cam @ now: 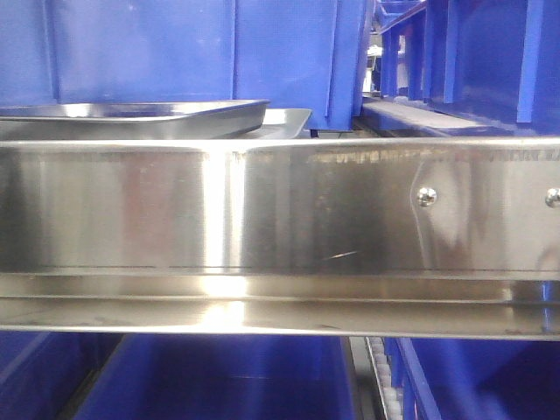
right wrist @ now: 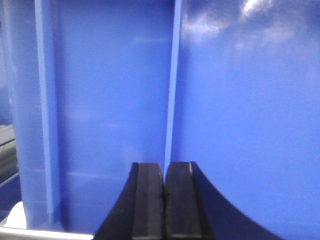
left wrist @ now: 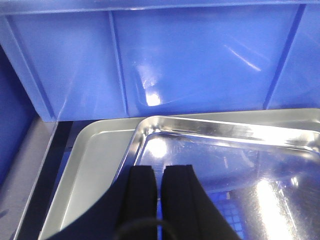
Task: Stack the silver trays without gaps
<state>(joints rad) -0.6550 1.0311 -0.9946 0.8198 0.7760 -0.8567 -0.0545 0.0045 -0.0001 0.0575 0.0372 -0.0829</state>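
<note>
Left wrist view: we see the upper tray point(left wrist: 225, 165) lying skewed inside the lower tray point(left wrist: 95, 150), so stacking is unfinished; we judge alignment remains. Our left pincer point(left wrist: 159, 192) hovers over the upper tray, clenched and empty. Our right pincer point(right wrist: 163, 200) is also clenched, facing a blue bin point(right wrist: 240, 100).

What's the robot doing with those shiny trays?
It is stacking silver trays on a metal shelf in front of big blue bins. The upper tray lies crooked on the lower tray, not nested flat. The left gripper hangs over the upper tray with its fingers closed and holds nothing. The right gripper is closed too, facing a blue bin wall.
</note>
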